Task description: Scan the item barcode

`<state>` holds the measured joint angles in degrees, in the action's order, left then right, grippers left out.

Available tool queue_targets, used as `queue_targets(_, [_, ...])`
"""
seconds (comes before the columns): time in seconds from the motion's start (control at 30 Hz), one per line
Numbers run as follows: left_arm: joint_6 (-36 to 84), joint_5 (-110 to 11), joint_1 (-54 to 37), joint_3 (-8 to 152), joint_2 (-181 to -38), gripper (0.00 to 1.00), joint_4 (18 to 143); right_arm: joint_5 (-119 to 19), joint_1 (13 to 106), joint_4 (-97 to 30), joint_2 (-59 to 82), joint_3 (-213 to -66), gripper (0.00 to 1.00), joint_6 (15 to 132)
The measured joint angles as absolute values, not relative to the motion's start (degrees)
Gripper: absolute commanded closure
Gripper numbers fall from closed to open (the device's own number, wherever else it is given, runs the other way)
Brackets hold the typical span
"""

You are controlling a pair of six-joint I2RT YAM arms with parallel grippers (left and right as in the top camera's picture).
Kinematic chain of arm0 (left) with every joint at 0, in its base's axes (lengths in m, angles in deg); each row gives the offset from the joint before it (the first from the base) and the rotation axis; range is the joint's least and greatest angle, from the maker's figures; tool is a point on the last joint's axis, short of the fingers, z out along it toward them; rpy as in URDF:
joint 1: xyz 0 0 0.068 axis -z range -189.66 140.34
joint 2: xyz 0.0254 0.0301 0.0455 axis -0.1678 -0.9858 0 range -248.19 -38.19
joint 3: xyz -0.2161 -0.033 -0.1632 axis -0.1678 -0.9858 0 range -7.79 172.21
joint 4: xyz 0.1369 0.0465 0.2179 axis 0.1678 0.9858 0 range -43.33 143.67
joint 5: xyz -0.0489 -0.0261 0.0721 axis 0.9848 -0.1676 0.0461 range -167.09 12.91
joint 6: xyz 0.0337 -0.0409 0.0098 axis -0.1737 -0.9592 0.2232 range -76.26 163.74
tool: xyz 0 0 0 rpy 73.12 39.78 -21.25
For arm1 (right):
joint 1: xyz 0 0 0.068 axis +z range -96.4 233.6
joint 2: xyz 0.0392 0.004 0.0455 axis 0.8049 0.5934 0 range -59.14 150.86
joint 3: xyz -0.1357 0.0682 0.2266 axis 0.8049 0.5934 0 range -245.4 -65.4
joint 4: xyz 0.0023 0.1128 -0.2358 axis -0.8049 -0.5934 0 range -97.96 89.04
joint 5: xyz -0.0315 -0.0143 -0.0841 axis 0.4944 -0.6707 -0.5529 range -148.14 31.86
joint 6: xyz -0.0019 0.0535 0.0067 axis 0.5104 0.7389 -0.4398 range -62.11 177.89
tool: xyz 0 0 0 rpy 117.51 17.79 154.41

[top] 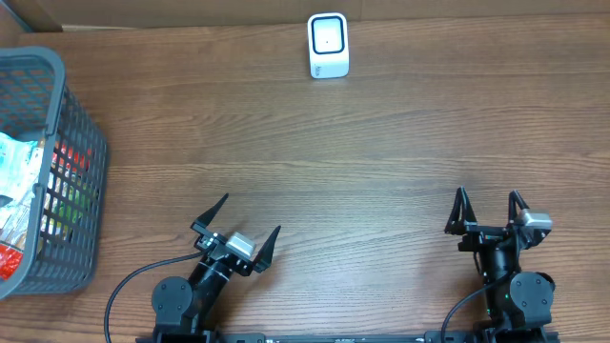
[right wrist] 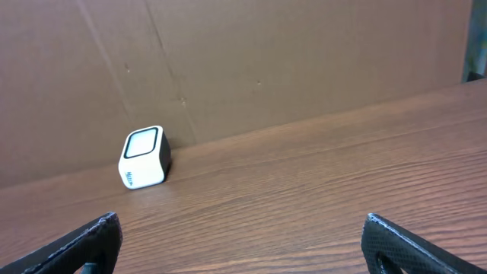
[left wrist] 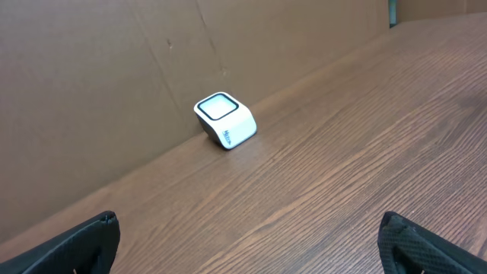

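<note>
A small white barcode scanner (top: 328, 45) with a dark-rimmed pale window stands at the table's far edge, against a cardboard wall; it also shows as the white scanner (left wrist: 224, 120) in the left wrist view and the scanner (right wrist: 143, 157) in the right wrist view. Packaged items (top: 19, 205) lie in a grey basket (top: 67, 90) at the far left; which one is the item I cannot tell. My left gripper (top: 248, 224) sits open near the front edge, left of centre, holding nothing. My right gripper (top: 488, 210) sits open at the front right, also holding nothing.
A brown cardboard wall (right wrist: 289, 61) runs along the table's far edge behind the scanner. The wooden table (top: 315, 162) stretches between the grippers and the scanner. The basket takes up the left edge.
</note>
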<state>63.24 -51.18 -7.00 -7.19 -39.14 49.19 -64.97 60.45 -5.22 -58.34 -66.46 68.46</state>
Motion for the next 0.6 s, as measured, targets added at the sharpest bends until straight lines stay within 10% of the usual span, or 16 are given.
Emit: queue_targets(0.6, [56.8, -51.4, -7.0, -6.9, -39.4, 0.00, 49.7, -58.0, 60.5, -4.8, -58.3, -66.6, 0.00, 68.6])
